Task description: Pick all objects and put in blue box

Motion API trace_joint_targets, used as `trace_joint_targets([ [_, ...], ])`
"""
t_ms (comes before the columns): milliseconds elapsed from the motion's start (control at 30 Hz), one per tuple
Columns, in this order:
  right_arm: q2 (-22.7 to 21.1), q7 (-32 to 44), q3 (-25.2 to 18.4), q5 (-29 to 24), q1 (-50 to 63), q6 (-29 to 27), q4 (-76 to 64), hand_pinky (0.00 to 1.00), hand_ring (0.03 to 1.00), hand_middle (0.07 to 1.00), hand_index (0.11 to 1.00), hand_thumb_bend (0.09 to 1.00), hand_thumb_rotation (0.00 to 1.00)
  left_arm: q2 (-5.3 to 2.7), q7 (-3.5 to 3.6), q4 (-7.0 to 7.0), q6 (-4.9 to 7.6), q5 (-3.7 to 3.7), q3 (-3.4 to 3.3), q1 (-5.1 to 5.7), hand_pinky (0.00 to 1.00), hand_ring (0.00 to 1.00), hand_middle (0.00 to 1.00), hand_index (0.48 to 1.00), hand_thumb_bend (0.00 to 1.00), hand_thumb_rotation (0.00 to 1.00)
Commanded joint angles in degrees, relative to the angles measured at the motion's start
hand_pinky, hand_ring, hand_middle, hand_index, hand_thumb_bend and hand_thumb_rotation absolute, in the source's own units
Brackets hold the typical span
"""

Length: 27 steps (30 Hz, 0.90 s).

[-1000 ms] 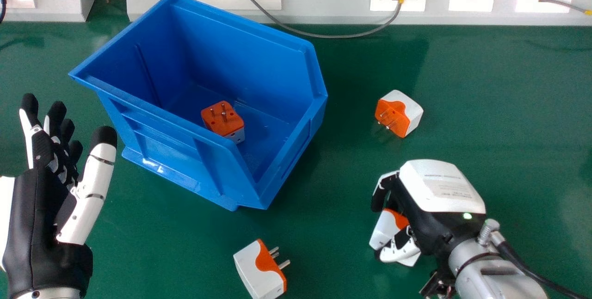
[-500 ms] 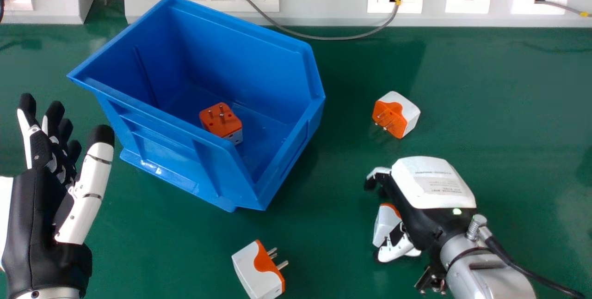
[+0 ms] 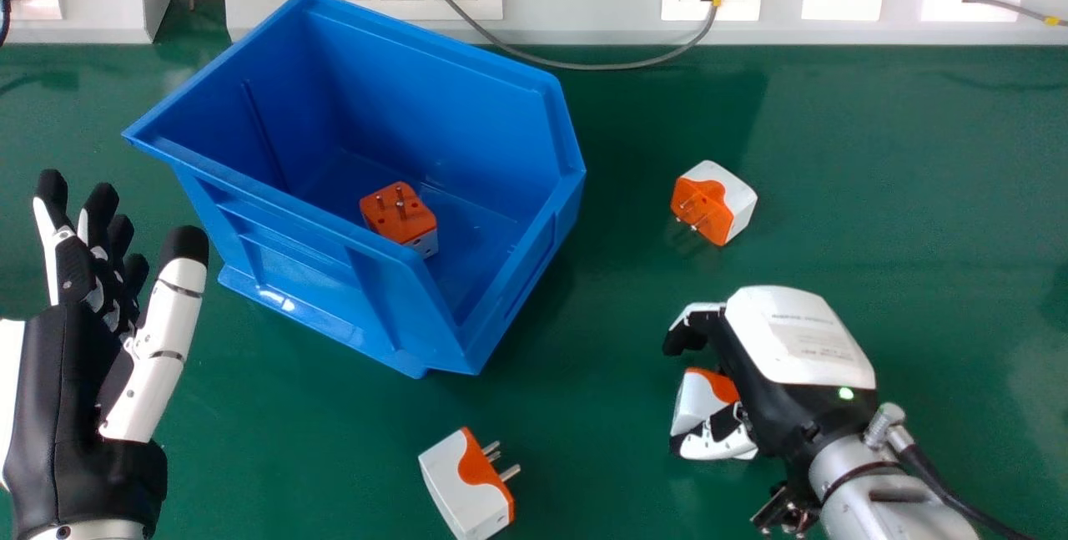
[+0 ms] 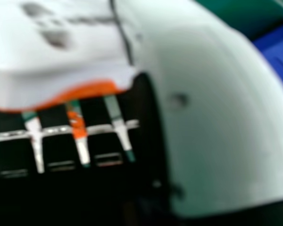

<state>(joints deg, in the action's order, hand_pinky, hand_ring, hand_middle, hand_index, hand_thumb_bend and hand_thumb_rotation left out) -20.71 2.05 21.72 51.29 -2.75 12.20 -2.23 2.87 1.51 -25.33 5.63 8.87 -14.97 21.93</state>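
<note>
Has a white and orange plastic plug adapter (image 3: 699,406) in the curl of the black and white right hand (image 3: 801,335), low over the green tabletop (image 3: 934,214), at the lower right of the head view. Bends the fingers round that adapter from one side and lays the thumb along the other, with the nearest fingertip apart from it. Cannot tell how firm the grip is.

Shows the same adapter close up in the right hand view, with its white socket face and an orange edge beside the dark fingers and the broad pale thumb.

Keeps the black and white left hand (image 3: 62,373) open at the left edge of the head view, fingers extended and thumb apart.

Holds one orange and white adapter (image 3: 396,210) inside the deep blue plastic box (image 3: 284,260), prongs upward. Leaves two more on the tabletop, outside the box: a white and orange adapter (image 3: 709,198) to its right, prongs angled down toward the surface, and a white adapter with an orange end (image 3: 467,486) below it in the head view, prongs pointing right.

Runs a grey cable (image 3: 584,66) in a sagging curve from the white socket panels at the back.
</note>
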Motion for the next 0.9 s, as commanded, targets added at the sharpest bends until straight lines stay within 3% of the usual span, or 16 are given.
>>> trace_joint_targets([
  [0, -0.55, -0.33, -1.15, -0.16, 0.05, -0.14, -2.25, 0.21, 0.367, 0.484, 0.555, 0.493, 0.00, 0.43, 0.18, -0.43, 1.23, -0.43, -0.29, -0.37, 1.00, 1.00, 1.00, 1.000, 0.46, 0.54],
  [233, -0.34, -0.73, -1.57, -0.20, 0.36, -0.38, -2.82, 0.17, 0.356, 0.454, 0.547, 0.499, 0.00, 0.40, 0.56, -0.04, 1.62, -0.04, -0.50, -0.66, 1.00, 1.00, 1.00, 1.000, 0.47, 0.54],
  [333, -0.31, -1.05, -1.64, -0.01, 0.26, -0.47, -2.45, 0.17, 0.353, 0.458, 0.550, 0.499, 0.00, 0.35, 0.38, -0.32, 1.18, -0.11, -0.57, -0.67, 1.00, 1.00, 1.00, 1.000, 0.46, 0.54],
  [500, -0.10, -1.36, -1.40, 1.11, -0.18, 0.51, -1.20, 0.19, 0.347, 0.461, 0.559, 0.498, 0.00, 0.60, 0.45, -0.26, 1.45, -0.40, -0.76, -0.68, 1.00, 1.00, 1.00, 1.000, 0.46, 0.54],
  [633, -0.30, -2.27, -1.36, 1.39, -0.29, 0.54, -0.34, 0.19, 0.348, 0.461, 0.562, 0.499, 0.00, 0.74, 0.69, -0.29, 1.37, -0.12, -0.85, -0.66, 1.00, 1.00, 1.00, 1.000, 0.44, 0.54],
  [733, -0.24, -3.08, -1.48, 1.10, -0.21, 0.45, 0.07, 0.19, 0.351, 0.458, 0.559, 0.500, 0.00, 0.73, 0.41, -0.71, 1.06, -0.77, -0.74, -0.44, 1.00, 1.00, 1.00, 1.000, 0.43, 0.54],
  [867, -0.18, -4.36, -1.64, 0.58, -0.12, -0.03, 0.34, 0.19, 0.353, 0.465, 0.562, 0.499, 0.00, 0.74, 0.65, -0.73, 1.21, -0.61, -0.72, -0.28, 1.00, 1.00, 1.00, 1.000, 0.46, 0.53],
])
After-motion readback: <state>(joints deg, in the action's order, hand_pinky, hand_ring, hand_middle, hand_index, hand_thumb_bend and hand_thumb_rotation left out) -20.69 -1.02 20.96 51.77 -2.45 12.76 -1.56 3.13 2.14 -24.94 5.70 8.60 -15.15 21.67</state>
